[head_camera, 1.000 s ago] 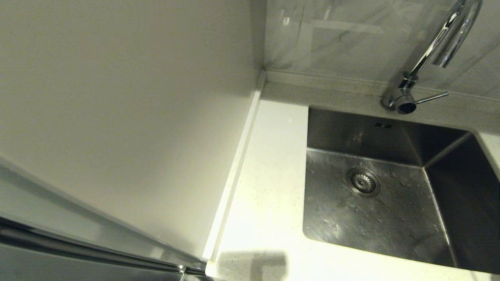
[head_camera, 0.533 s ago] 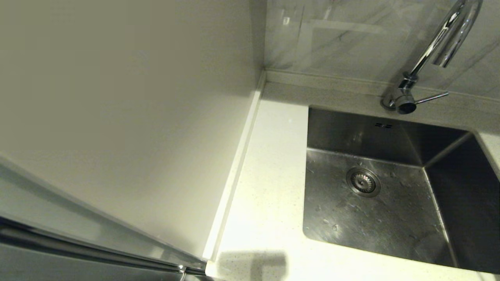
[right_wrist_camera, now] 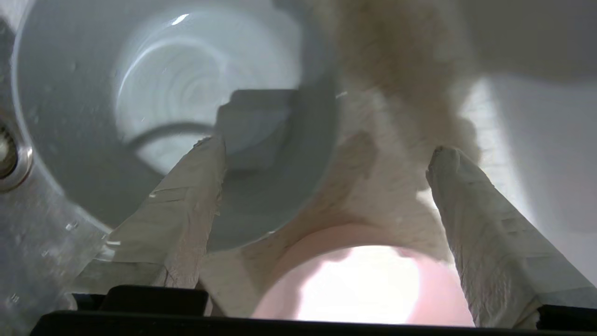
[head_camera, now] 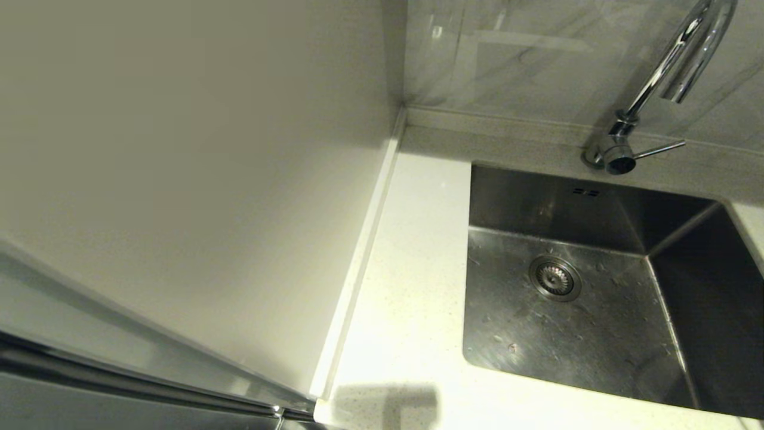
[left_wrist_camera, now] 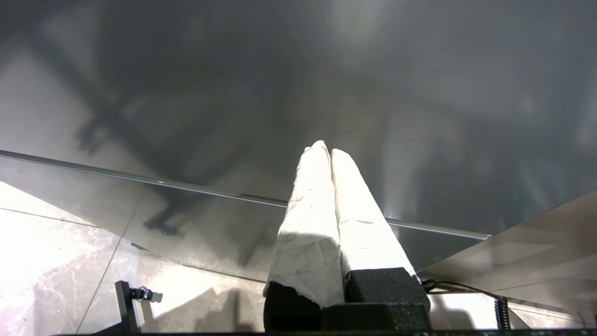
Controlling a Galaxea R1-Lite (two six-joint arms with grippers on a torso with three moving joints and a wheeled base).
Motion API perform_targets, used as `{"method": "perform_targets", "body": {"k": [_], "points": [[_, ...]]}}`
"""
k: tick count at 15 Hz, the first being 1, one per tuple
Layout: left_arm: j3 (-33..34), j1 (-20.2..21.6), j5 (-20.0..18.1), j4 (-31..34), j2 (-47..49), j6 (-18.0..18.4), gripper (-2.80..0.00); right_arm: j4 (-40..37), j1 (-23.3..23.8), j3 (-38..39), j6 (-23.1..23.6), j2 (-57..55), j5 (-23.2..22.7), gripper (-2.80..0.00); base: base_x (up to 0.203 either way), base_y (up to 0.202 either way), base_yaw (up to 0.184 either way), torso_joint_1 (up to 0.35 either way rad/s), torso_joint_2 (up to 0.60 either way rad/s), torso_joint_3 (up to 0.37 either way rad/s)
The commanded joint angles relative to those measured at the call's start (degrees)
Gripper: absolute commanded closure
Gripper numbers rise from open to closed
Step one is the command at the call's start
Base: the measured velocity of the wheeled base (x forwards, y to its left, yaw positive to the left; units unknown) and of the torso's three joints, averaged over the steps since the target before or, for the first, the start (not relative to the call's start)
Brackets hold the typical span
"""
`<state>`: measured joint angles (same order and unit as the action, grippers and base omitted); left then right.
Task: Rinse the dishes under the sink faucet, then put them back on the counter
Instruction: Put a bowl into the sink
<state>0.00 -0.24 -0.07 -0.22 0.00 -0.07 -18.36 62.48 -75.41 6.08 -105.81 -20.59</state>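
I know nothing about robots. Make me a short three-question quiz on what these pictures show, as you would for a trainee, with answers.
1. True or false: water is running from the faucet.
2. Which two dishes show in the right wrist view? A. blue-grey bowl and pink bowl. B. lilac plate and a mug. C. two glasses.
3. Fill in: the jaws of the right gripper stand ____, those of the left gripper stand ____.

Key:
1. False; the sink holds only droplets and no stream shows.
2. A: the blue-grey bowl and the pink bowl, side by side.
3. Open; shut.
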Motion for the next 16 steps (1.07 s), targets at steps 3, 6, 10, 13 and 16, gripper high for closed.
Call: {"method": "perform_targets", "body": {"k": [3,6,10,13,16], "points": [[0.18,0.07,-0.01,-0.04,0.00,-0.01,0.00,-3.24,-2.31,0.91,0.11,-0.59,-0.73,-2.80,0.000,0.000,0.000,0.000,0.00,0.000],[0.18,-0.02,-0.01,-0.04,0.00,-0.01,0.00,-4.61,-3.98,1.01,0.48,-1.37,-4.34,-2.80,0.000,0.000,0.000,0.000,0.00,0.000],[0.18,0.06,-0.01,-0.04,0.00,-0.01,0.00,-4.14,-5.17,-0.44,0.51,-2.99,-4.55,-2.80,0.000,0.000,0.000,0.000,0.00,0.000],[0.18,0.00,-0.01,-0.04,0.00,-0.01,0.00,-4.14,-5.26,-0.30,0.51,-2.96,-4.28,0.00,0.000,0.000,0.000,0.000,0.00,0.000],[0.18,0.05,-0.01,-0.04,0.00,-0.01,0.00,-3.81,-5.08,-0.61,0.51,-2.48,-3.96,0.00,0.000,0.000,0.000,0.000,0.00,0.000]]}}
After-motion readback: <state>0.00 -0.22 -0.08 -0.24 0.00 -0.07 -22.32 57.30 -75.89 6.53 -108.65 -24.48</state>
